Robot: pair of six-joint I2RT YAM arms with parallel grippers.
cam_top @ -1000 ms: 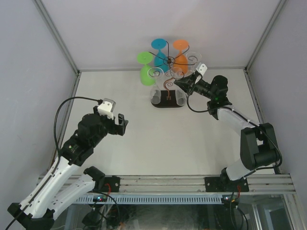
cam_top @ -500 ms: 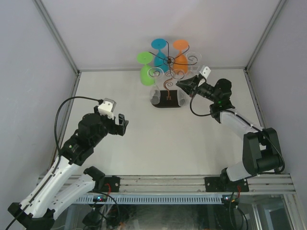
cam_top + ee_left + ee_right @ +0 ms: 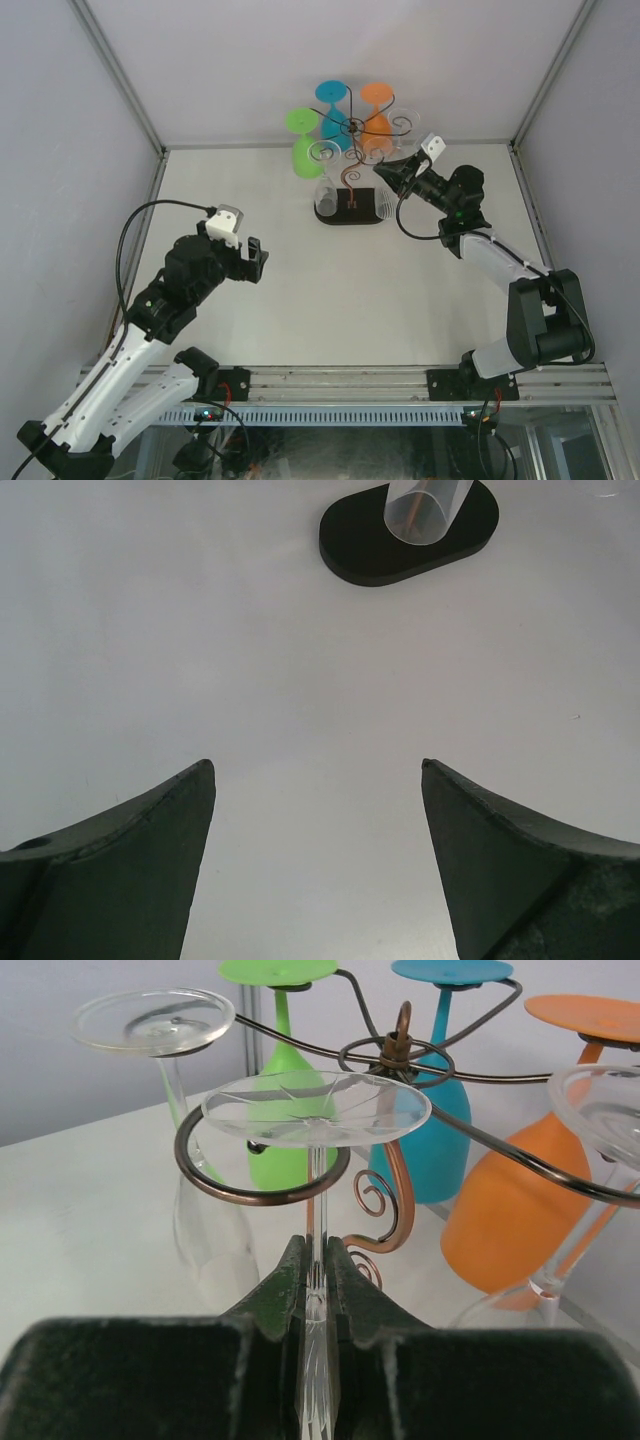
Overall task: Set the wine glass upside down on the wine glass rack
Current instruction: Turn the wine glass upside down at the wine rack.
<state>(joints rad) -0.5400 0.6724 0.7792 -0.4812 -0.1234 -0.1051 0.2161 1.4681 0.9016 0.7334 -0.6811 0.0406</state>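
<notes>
So the right gripper (image 3: 317,1265) is pinched tight on the stem of the wine glass (image 3: 316,1108), foot up. The stem runs through a copper ring of the rack (image 3: 400,1055), with the foot just over the ring. Can't tell if it's touching. Behind it hang a green glass (image 3: 285,1120), a blue glass (image 3: 440,1140), an orange glass (image 3: 515,1205) and a clear glass (image 3: 155,1022) on the left.

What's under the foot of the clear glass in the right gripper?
A curled loop of the wine glass rack; the wine glass stem runs through it into the right gripper. The gripper hides the bowl; foot-to-loop contact is unclear.
</notes>
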